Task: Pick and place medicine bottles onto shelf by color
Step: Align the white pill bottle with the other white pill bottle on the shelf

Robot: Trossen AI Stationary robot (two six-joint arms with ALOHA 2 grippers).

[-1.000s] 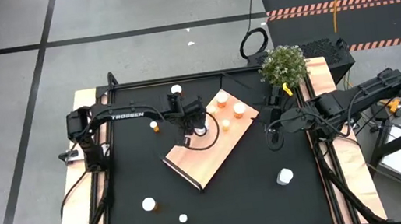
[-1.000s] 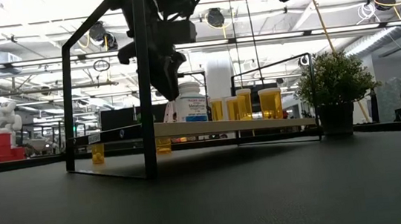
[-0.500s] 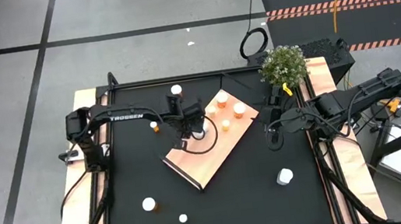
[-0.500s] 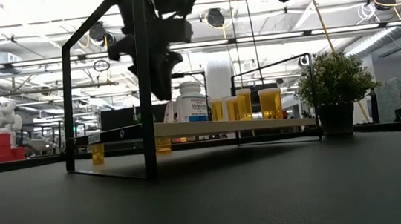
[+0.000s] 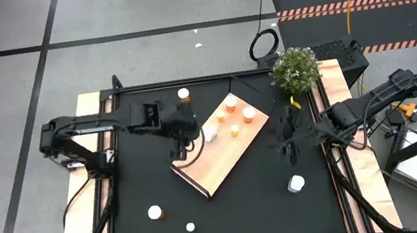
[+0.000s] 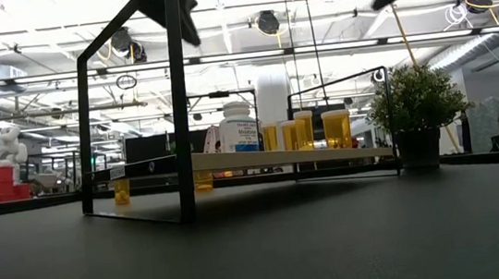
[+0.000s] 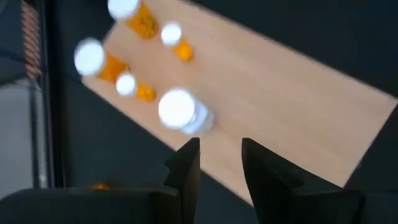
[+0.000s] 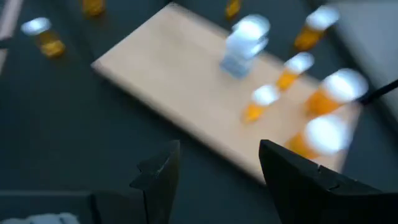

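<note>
- The table (image 5: pixel 230 211) carries a black mat, and both arms hang above it.
- The shelf (image 5: pixel 207 166) lies at a slant mid-table, raised on a dark frame, so bottles can stand on it in colour groups.
- The potted plant (image 5: pixel 294 69) sits at the far right corner, clear of the work.
- The left gripper (image 7: pixel 217 163) hovers just off the shelf's left edge, fingers slightly apart and holding nothing.
- The right gripper (image 8: pixel 214 168) hangs beside the shelf's right end, fingers wide apart and empty, already moving.
- The white bottle (image 5: pixel 210 133) stands alone on the shelf near the left gripper.
- The orange bottles (image 5: pixel 235 118) cluster at the shelf's far end, apart from the white one, which suits sorting by colour.
- Loose bottles (image 5: pixel 156 213) remain on the mat, not yet sorted.
</note>
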